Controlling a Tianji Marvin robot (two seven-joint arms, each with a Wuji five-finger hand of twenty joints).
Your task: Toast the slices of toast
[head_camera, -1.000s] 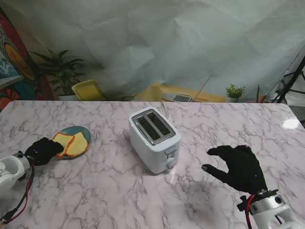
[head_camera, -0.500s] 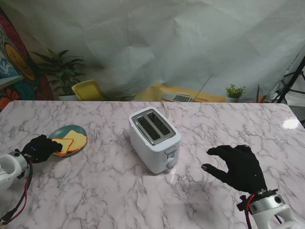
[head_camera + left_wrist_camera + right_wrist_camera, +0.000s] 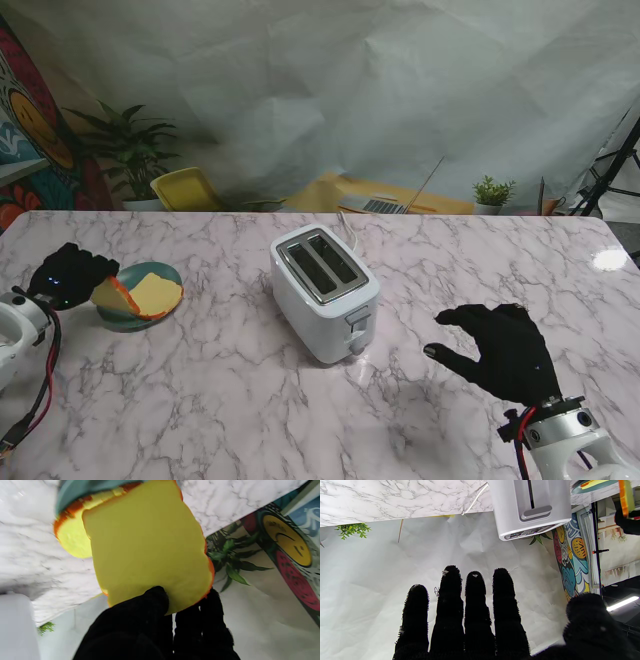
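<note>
My left hand point(image 3: 68, 273) is shut on a yellow toast slice point(image 3: 108, 292) with an orange crust, lifted edge-up beside the teal plate point(image 3: 128, 318). In the left wrist view the held toast slice point(image 3: 147, 547) fills the middle, pinched by black fingers point(image 3: 155, 605). A second toast slice point(image 3: 156, 293) lies flat on the plate. The white two-slot toaster point(image 3: 323, 290) stands at the table's middle, both slots empty. My right hand point(image 3: 502, 350) hovers open to the right of the toaster, fingers point(image 3: 475, 600) spread, holding nothing.
The toaster's lever point(image 3: 536, 512) faces my right hand. A white cord point(image 3: 350, 228) runs off behind the toaster. Beyond the far table edge sit a yellow chair point(image 3: 188, 189), potted plants and a laptop point(image 3: 380, 205).
My left hand closed on one toast slice and lifted it up and to the left off the plate, tilting it on edge. The right hand has not moved.
</note>
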